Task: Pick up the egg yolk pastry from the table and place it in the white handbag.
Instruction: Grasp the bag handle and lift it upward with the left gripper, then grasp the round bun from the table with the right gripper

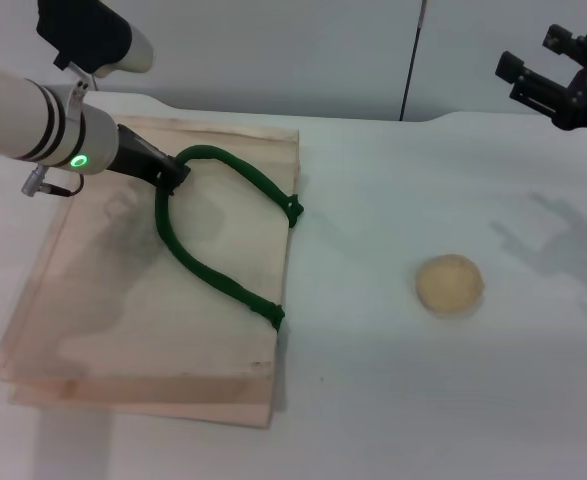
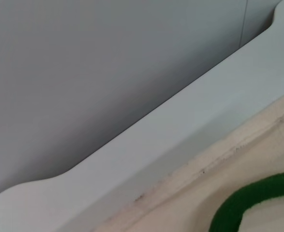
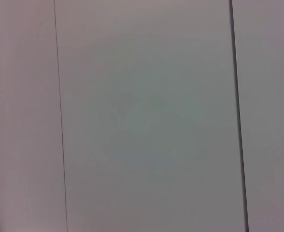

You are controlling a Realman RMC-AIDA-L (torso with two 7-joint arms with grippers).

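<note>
1. While the white handbag (image 1: 143, 300) lay flat on the table (image 1: 393, 400) on the robot's left side, the egg yolk pastry (image 1: 450, 284) sat alone on the bare tabletop, well apart from the bag toward the right.
2. The left gripper (image 1: 173, 172) was down at the upper bend of the green rope handle (image 1: 213, 270); it appeared to be pinching the rope, though the fingertips were not plainly shown.
3. The right gripper (image 1: 563, 85) hung raised near the far right edge, away from the pastry; its jaws were spread wide.
4. Judged light, soft and crumbly, the pastry called for gentle pressure.
5. The recommended hold was across its widest girth, approached from above.
6. The bag's mouth looked closed flat and would likely need lifting open.
</note>
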